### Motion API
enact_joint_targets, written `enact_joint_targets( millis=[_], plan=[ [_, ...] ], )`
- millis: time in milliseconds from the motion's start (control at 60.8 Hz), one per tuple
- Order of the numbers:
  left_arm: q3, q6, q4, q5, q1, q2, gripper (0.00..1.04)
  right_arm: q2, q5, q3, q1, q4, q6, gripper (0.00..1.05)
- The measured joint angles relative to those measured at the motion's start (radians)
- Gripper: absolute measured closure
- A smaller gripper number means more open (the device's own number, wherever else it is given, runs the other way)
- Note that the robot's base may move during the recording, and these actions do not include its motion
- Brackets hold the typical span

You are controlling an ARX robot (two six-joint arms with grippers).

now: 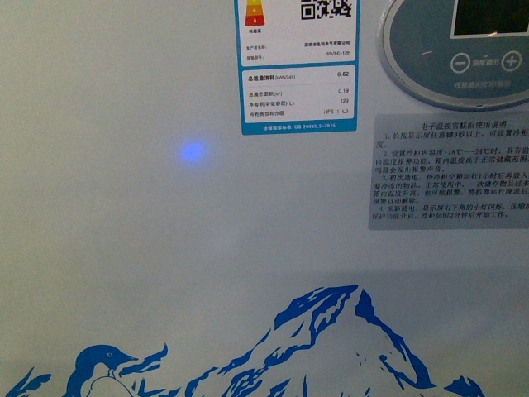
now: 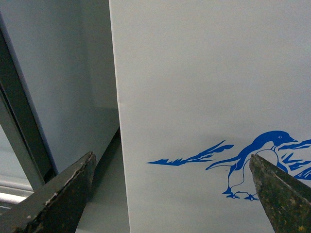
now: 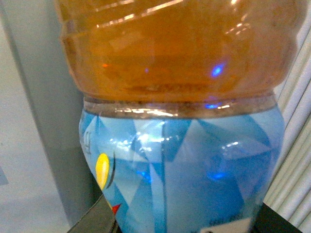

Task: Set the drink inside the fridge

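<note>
The fridge's white front wall (image 1: 149, 273) fills the front view, with its blue penguin-and-mountain decal along the bottom. Neither arm shows there. In the left wrist view the same wall (image 2: 204, 87) with the penguin is close ahead. My left gripper (image 2: 172, 187) is open and empty, its dark fingers (image 2: 58, 194) spread wide in front of the wall. In the right wrist view the drink (image 3: 180, 121) fills the picture: amber liquid above, blue label below. My right gripper (image 3: 182, 223) is shut on the drink. Its cap is out of view.
On the fridge front are an energy label (image 1: 302, 66), a round control panel (image 1: 463, 50) and a grey instruction sticker (image 1: 450, 169). A grey panel with a dark frame (image 2: 29, 121) stands beside the fridge's corner. A grey upright surface (image 3: 43, 121) is behind the bottle.
</note>
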Motion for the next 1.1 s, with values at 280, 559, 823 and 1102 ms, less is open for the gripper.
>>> enact_joint_targets(
  millis=[280,559,823,1102],
  plan=[
    [0.0,0.0,0.0,0.0,0.0,0.0,0.08,0.0,0.0,0.0,0.0,0.0,0.0,0.68],
    [0.0,0.0,0.0,0.0,0.0,0.0,0.08,0.0,0.0,0.0,0.0,0.0,0.0,0.68],
    [0.0,0.0,0.0,0.0,0.0,0.0,0.08,0.0,-0.001,0.0,0.0,0.0,0.0,0.68],
    [0.0,0.0,0.0,0.0,0.0,0.0,0.08,0.0,0.0,0.0,0.0,0.0,0.0,0.68]
  ],
)
